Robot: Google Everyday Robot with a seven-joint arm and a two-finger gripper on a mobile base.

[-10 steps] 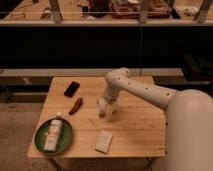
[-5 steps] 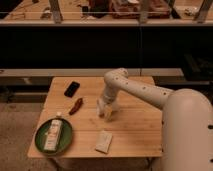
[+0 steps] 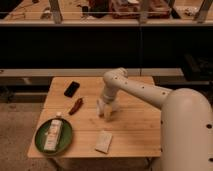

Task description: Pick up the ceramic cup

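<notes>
The gripper (image 3: 107, 108) hangs low over the table (image 3: 137, 131), wrist pointing straight down, seemingly to take the cup (image 3: 108, 115) from above. The cup sits directly beneath it, though whether it grips or stands spread I cannot tell.

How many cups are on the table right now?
1: the ceramic cup at the middle of the table, right under the gripper, which partly covers it. The arm could hide another.
</notes>
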